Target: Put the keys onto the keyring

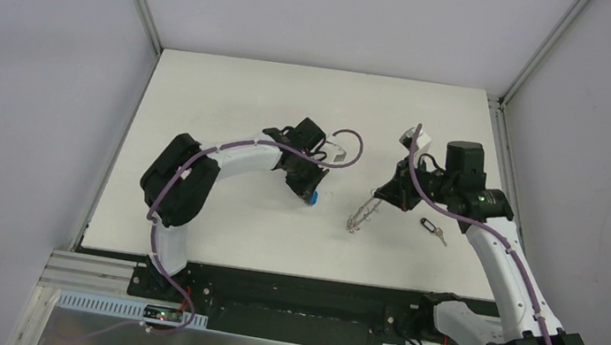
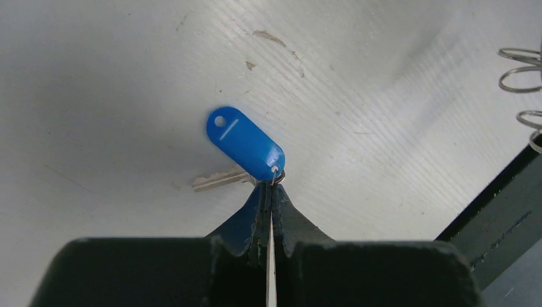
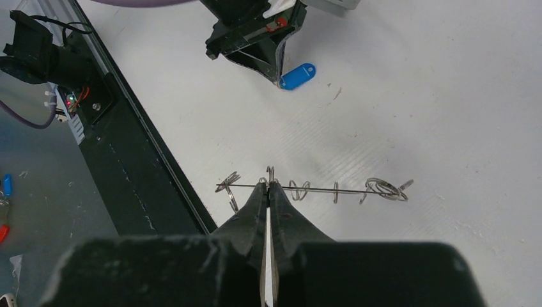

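Observation:
In the left wrist view the blue key lies on the white table, its silver blade pointing left. My left gripper is shut on the small wire loop at the end of its blue head. The same key shows as a blue speck at my left gripper from above. My right gripper is shut on the keyring, held edge-on well above the table so that it reads as a thin line with wire loops. The black key lies free on the table, right of the keyring.
The table's dark front rail runs close behind the keyring on the left of the right wrist view. A few loops of the keyring reach into the right edge of the left wrist view. Grey walls enclose the table on three sides.

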Robot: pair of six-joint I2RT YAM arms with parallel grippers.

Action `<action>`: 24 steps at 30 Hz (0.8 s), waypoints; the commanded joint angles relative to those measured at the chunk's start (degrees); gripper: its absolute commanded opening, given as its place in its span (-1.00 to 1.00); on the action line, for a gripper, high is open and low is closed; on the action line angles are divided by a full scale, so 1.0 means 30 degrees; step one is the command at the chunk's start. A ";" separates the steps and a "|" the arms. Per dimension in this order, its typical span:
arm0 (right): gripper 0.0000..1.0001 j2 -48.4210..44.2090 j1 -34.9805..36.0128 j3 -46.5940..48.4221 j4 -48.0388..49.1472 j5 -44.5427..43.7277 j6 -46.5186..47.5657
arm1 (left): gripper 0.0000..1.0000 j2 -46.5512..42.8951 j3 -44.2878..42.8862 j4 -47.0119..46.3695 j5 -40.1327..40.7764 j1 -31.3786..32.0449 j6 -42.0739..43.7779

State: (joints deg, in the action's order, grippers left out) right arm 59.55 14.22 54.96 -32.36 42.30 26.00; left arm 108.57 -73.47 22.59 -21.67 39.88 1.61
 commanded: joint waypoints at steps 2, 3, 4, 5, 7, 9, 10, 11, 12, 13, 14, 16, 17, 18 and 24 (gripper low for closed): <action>-1.00 0.0628 0.0006 0.1459 0.0265 0.1803 0.0525 | -1.00 -0.3505 -0.0731 0.0980 -0.1343 -0.0226 0.2827; -1.00 0.0790 0.0029 0.1548 0.0298 0.1949 0.0642 | -1.00 -0.4028 -0.0843 0.1192 -0.1472 -0.0241 0.3298; -1.00 0.0976 0.0111 0.1592 0.0434 0.2081 0.0748 | -1.00 -0.4555 -0.0938 0.1284 -0.1561 -0.0228 0.3657; -1.00 0.1068 0.0144 0.1601 0.0615 0.2288 0.0780 | -1.00 -0.5082 -0.0990 0.1314 -0.1675 -0.0212 0.3911; -1.00 0.1173 0.0324 0.1502 0.1168 0.2814 0.0626 | -1.00 -0.6224 -0.1214 0.1421 -0.2055 -0.0215 0.4335; -1.00 0.1382 0.0590 0.1528 0.1636 0.3294 0.0389 | -1.00 -0.7047 -0.1543 0.1542 -0.2523 -0.0197 0.4462; -1.00 0.1532 0.0735 0.1582 0.1820 0.3527 0.0259 | -1.00 -0.7357 -0.1729 0.1613 -0.2791 -0.0215 0.4542; -1.00 0.1672 0.0867 0.1640 0.2078 0.3773 0.0140 | -1.00 -0.7641 -0.1979 0.1717 -0.3099 -0.0198 0.4527; -1.00 0.1810 0.0982 0.1658 0.2275 0.3994 0.0037 | -1.00 -0.7830 -0.2336 0.2011 -0.3427 -0.0197 0.4536; -1.00 0.1956 0.1096 0.1686 0.2493 0.4204 -0.0115 | -1.00 -0.7909 -0.2798 0.2434 -0.3772 -0.0197 0.4519; -1.00 0.2102 0.1201 0.1726 0.2719 0.4322 -0.0277 | -1.00 -0.7882 -0.3435 0.2963 -0.4075 -0.0201 0.4432; -1.00 0.2473 0.1505 0.1942 0.2987 0.4514 -0.0564 | -1.00 -0.7665 -0.4791 0.4059 -0.4392 -0.0197 0.3995; -1.00 0.2654 0.1652 0.2055 0.3132 0.4529 -0.0725 | -1.00 -0.7493 -0.5420 0.4616 -0.4548 -0.0197 0.3777; -1.00 0.2793 0.1882 0.2157 0.3340 0.4436 -0.0939 | -1.00 -0.7251 -0.6077 0.5125 -0.4714 -0.0197 0.3475; -1.00 0.3031 0.2645 0.2905 0.4041 0.3911 -0.1641 | -1.00 -0.5606 -0.8981 0.7883 -0.6139 -0.0197 0.1336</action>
State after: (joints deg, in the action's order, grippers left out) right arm 69.04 20.97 59.55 -24.86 51.94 23.09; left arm 88.51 -95.46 38.11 -34.50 39.31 9.93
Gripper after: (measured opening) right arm 0.008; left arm 0.008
